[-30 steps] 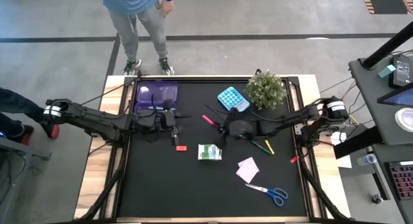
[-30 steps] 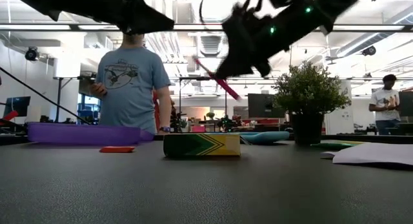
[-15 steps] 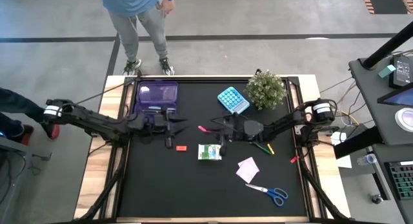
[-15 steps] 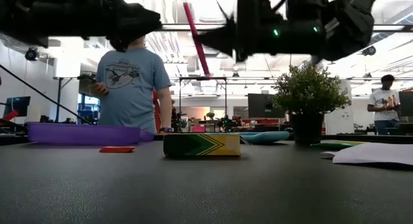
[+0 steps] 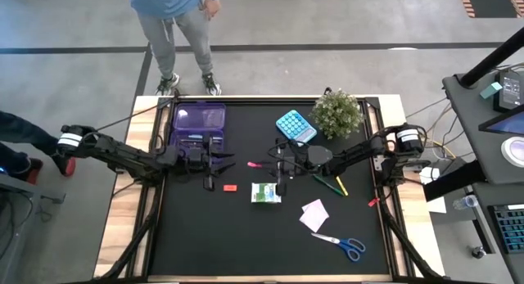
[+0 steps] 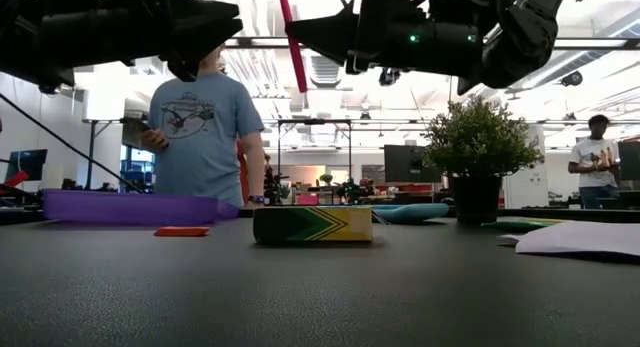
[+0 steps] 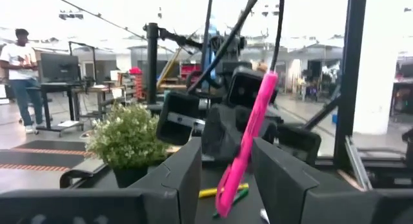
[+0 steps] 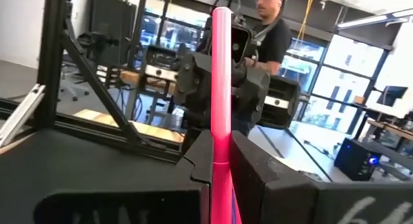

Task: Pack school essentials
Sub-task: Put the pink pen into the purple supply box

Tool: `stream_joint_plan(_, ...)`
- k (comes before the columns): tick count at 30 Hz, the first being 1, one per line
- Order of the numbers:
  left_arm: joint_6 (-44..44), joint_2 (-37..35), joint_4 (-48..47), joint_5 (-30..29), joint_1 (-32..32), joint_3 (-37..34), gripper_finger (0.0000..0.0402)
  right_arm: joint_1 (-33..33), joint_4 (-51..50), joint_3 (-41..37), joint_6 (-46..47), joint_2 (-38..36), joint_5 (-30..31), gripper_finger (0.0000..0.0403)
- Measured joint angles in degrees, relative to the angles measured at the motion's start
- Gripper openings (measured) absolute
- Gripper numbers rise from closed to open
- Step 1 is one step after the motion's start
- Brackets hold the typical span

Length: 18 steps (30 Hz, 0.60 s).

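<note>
Right now the right gripper is closed tight on the pink pen and holds it in the air over the middle of the table, pointing toward the left gripper, whose fingers stand apart and empty, as if waiting for a handover. My worry is this: the pen is thin and held only at one end, so it may turn or slip if the left fingers close off-centre or before the pen is between them, and then it would drop near the red eraser or the green-white pack just below. From the table's middle, the purple case lies at about 11 o'clock, close behind the left arm, and the potted plant at 1 o'clock. Toward 6 o'clock the mat is free, with the paper square and scissors toward 5 o'clock.
</note>
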Motion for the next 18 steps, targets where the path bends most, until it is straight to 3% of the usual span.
stream_joint_plan(10, -1.07, 13.96, 16.37, 0.67, -0.01, 1.54, 0.0120, -0.89, -0.39, 0.34, 2.40, 0.39, 0.12, 0.0022)
stream_joint_plan(18, -1.03, 23.75, 18.25, 2.20, 0.04, 8.06, 0.0120, -1.01, -0.46, 0.34, 2.44, 0.39, 0.03, 0.0022)
